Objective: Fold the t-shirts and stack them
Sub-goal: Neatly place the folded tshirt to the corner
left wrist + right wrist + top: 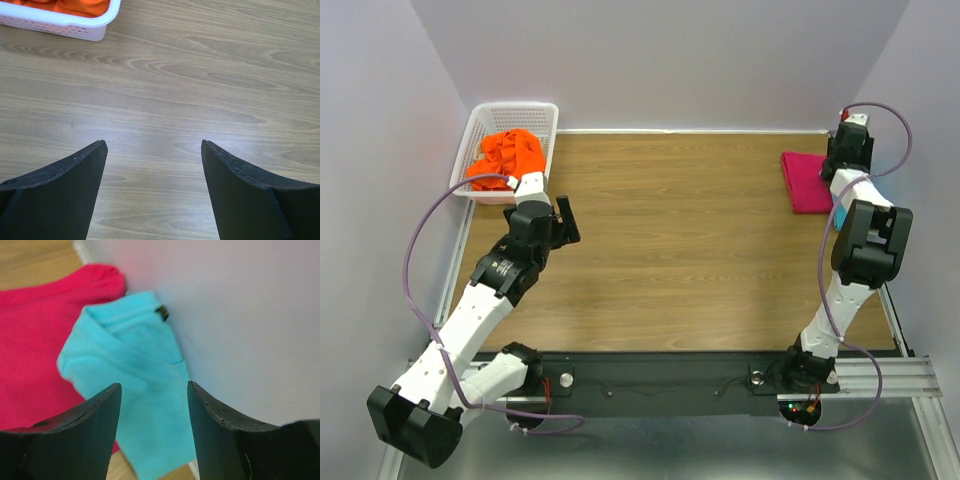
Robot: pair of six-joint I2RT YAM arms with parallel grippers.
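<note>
A folded magenta-pink t-shirt (805, 182) lies at the far right of the table. A turquoise-blue t-shirt (132, 365) rests partly on the pink one (35, 340), bunched against the right wall. Just above the turquoise cloth hangs my right gripper (154, 385), its jaws apart and nothing pinched between them. The bright orange t-shirt (506, 152) lies crumpled in the white basket (546, 112) at the far left. My left gripper (154, 142) is open over bare wood, a little in front of the basket (75, 27).
The wooden table (670, 240) is walled at the back and on both sides. The right wall (250, 315) stands right beside my right fingers. Purple cables loop from both arms.
</note>
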